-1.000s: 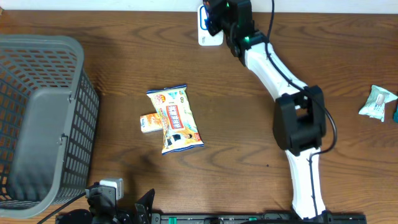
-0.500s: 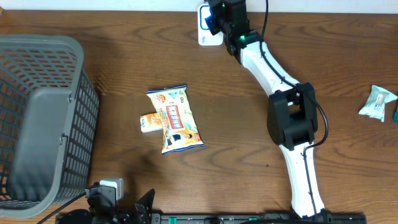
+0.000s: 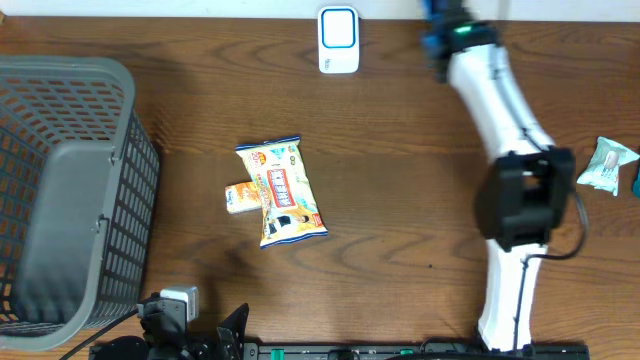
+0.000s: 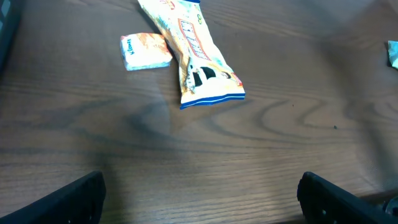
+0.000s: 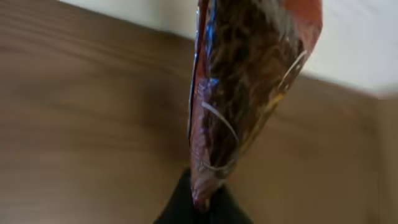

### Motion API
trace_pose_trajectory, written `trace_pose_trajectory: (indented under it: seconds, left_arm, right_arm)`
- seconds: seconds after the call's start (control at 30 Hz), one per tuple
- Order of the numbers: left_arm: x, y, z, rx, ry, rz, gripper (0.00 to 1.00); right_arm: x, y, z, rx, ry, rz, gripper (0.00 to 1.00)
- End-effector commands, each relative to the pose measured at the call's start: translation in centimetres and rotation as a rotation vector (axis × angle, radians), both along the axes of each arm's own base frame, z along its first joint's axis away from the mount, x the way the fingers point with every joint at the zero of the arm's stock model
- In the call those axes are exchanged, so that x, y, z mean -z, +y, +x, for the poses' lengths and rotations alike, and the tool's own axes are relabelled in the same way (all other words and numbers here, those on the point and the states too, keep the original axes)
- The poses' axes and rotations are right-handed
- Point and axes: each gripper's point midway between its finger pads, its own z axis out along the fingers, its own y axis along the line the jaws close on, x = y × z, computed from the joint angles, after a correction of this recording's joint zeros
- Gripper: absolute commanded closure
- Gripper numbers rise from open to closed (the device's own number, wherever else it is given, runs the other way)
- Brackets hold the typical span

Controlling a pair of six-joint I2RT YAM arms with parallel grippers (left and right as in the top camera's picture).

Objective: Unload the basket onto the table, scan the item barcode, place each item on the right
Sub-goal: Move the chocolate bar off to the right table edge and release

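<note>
Red-and-brown crinkly plastic snack packet [image 5: 242,81] is sitting pinched by one seam in the closed right pincer [image 5: 200,208], over the far edge of the brown wooden worktop [image 3: 400,200]; it's looking light, floppy, slippery. Left pincer [image 4: 199,186] is gaping, empty.

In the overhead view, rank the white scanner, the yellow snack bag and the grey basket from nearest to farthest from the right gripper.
1. white scanner, far edge, beside the right gripper.
2. yellow snack bag, table centre.
3. grey basket, left end.
</note>
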Motion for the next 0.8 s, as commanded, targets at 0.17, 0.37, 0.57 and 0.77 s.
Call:
trace_pose_trajectory:
  seconds: [0.17,0.37,0.57,0.77]
  left_arm:
    - [-0.2,-0.1,-0.1,0.015,-0.018,0.012,0.02]
    - [-0.2,-0.1,-0.1,0.015,-0.018,0.012,0.02]
    - [-0.2,-0.1,-0.1,0.015,-0.018,0.012,0.02]
    - [-0.2,-0.1,-0.1,0.015,-0.018,0.012,0.02]
  right_arm:
    - [4.9,-19.4,-4.1,0.382,0.104,-0.013,0.99]
    - [7.8,-24.7,-6.7,0.447,0.156,0.109,0.97]
    - [6.8,-29.3,-9.2,0.565,0.146,0.058,0.58]
    - [4.5,-30.0,-10.8,0.629,0.133,0.033,0.01]
